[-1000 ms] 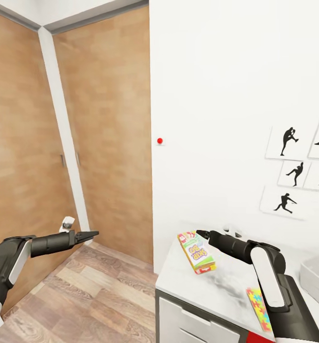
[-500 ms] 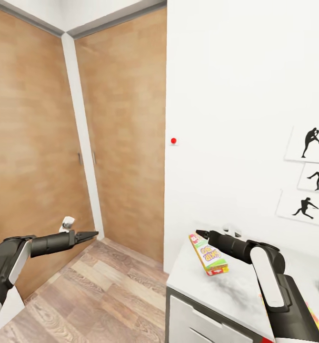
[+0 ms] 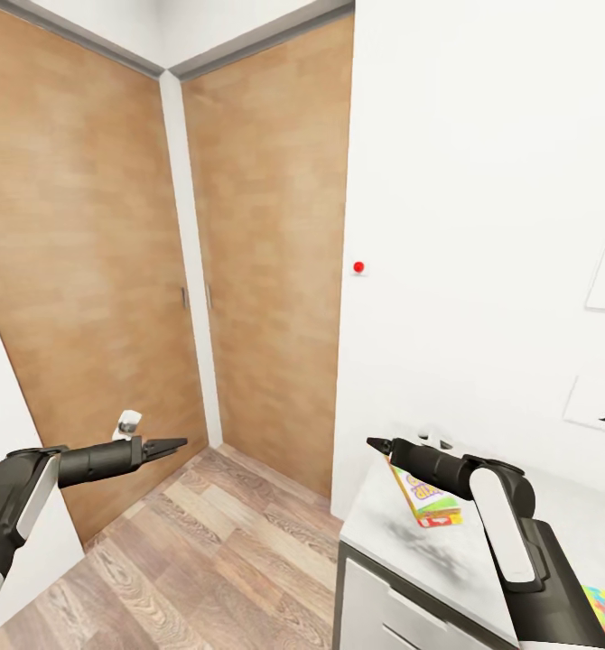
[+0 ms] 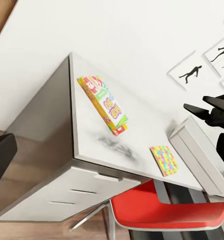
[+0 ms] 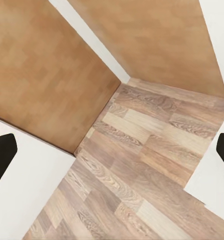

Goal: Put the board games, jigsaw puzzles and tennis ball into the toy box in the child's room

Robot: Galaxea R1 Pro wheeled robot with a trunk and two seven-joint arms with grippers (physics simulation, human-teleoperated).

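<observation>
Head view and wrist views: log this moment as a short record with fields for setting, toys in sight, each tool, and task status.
setting: corner with wooden doors, wood-plank floor, white wall
table: light grey wing with white drawers
board game: yellow-red-green box lying on table
jigsaw puzzle: flat on table near toy box
toy box: grey bin at table's far end
left tool: over floor, empty
right tool: above table edge, open, empty
status: both toys outside box

Two matte black arms, white panel along each forearm, slim dark tapered fingers (image 3: pixel 172 443), white fitting near left wrist
</observation>
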